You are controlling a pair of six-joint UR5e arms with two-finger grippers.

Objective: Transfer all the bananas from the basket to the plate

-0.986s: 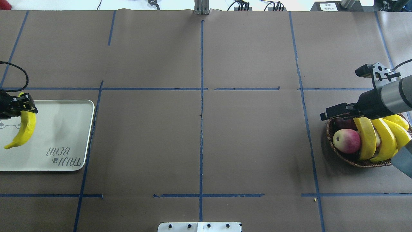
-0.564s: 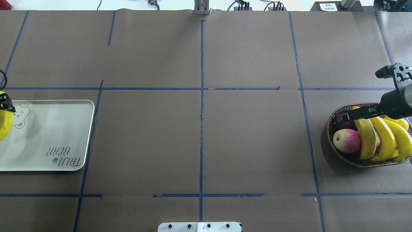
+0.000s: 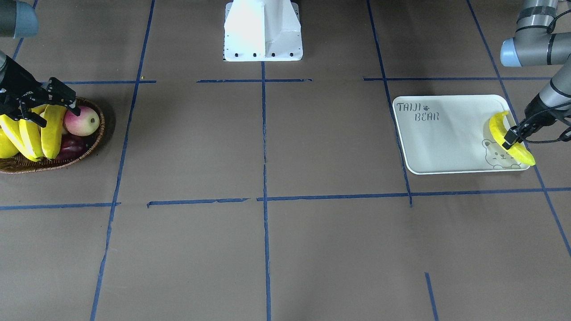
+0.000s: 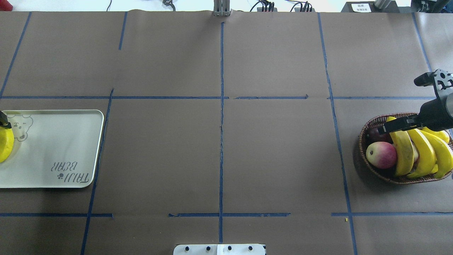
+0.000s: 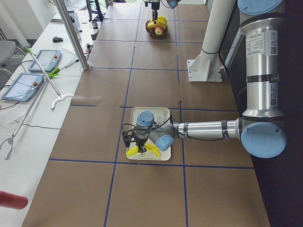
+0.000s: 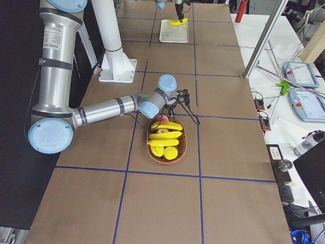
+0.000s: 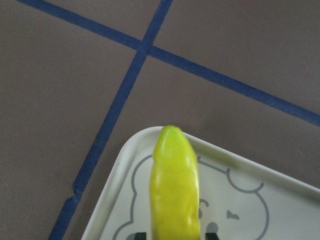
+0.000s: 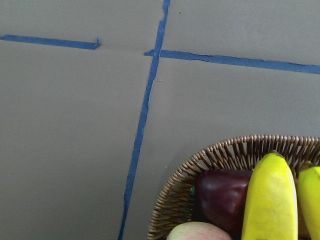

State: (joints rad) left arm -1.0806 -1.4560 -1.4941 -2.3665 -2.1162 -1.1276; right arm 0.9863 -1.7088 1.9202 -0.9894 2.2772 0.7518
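Both fingers of the left gripper (image 3: 510, 139) are opening around one banana (image 3: 496, 127) low over the bear-face corner of the plate (image 3: 446, 142). Its long axis runs along the plate's short edge, with one tip past the rim; I cannot tell if it touches. The right gripper (image 3: 43, 102), fingers apart, hovers over the far ends of three bananas (image 3: 50, 133), which lie side by side in the basket (image 3: 53, 166) directly beneath it.

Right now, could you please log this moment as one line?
left gripper: opening around banana at plate corner | right gripper: open above basket
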